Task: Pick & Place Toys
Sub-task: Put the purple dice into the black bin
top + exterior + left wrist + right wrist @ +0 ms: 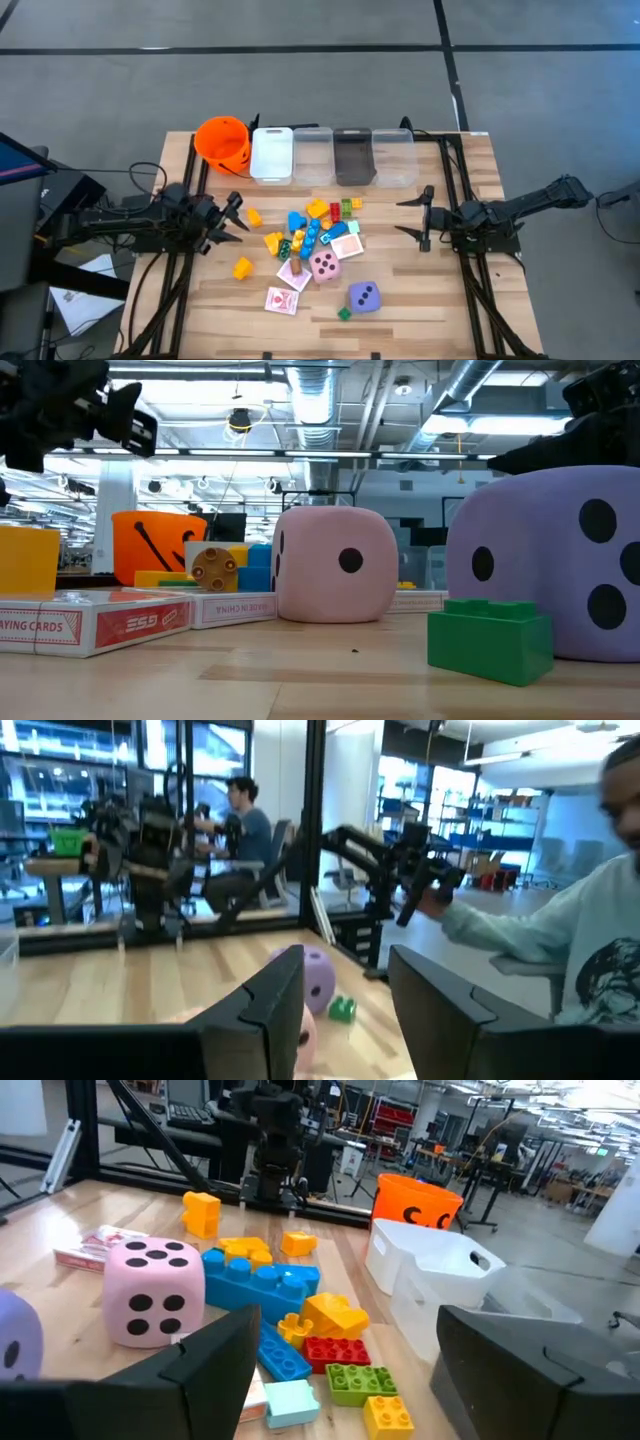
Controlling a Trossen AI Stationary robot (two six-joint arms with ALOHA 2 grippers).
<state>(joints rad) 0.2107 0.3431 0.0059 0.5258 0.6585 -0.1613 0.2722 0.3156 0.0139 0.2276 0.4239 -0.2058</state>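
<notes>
A heap of small yellow, blue, red and green blocks (318,228) lies mid-table, also in the right wrist view (300,1320). The pink die (324,265) and the purple die (364,296) rest on the table nearer the front, with a green block (344,314) beside the purple one. Card packs (282,300) lie flat at front left. My left gripper (236,218) is open and empty left of the heap, above the table. My right gripper (424,216) is open and empty right of the heap.
An orange bucket (222,142) and a row of several clear and white bins (332,156) stand along the far edge. Loose yellow blocks (243,267) lie left of the heap. A person's sleeve (560,950) shows beyond the table in the left wrist view.
</notes>
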